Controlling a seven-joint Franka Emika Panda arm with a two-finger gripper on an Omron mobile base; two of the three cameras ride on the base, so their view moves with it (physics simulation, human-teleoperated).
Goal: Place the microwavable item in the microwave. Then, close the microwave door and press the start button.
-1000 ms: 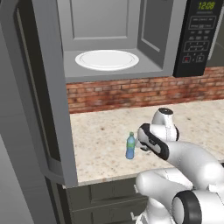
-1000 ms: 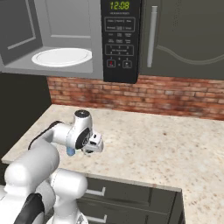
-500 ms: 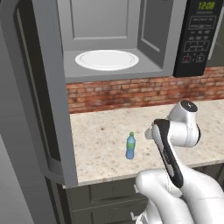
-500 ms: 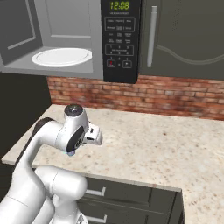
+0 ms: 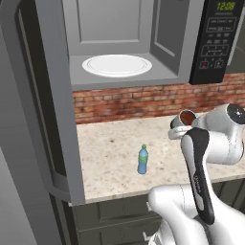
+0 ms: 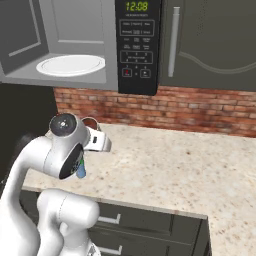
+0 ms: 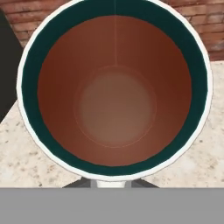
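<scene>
Raised since a second ago, the arm now carries the mug up off the counter, where before the hand was low beside the bottle. The gripper is clamped tight on the mug; its fingertips are almost wholly hidden under the mug's rim in the hand view, where the cup's reddish-brown inside and dark green band fill most of the picture. From the left base view the mug tilts slightly, its mouth facing up and toward the camera, held in the air in front of the brick wall and above the counter. In the right base view the arm's round white joint covers most of the mug, leaving only a sliver of rim and reddish-brown inside. The blue bottle stands upright on the counter, well apart from the mug; from the right it is mostly hidden behind the arm. Above, the microwave stands with its white plate bare. Its door is swung wide at left, cut off by the frame edge. The control panel shows a green clock.
</scene>
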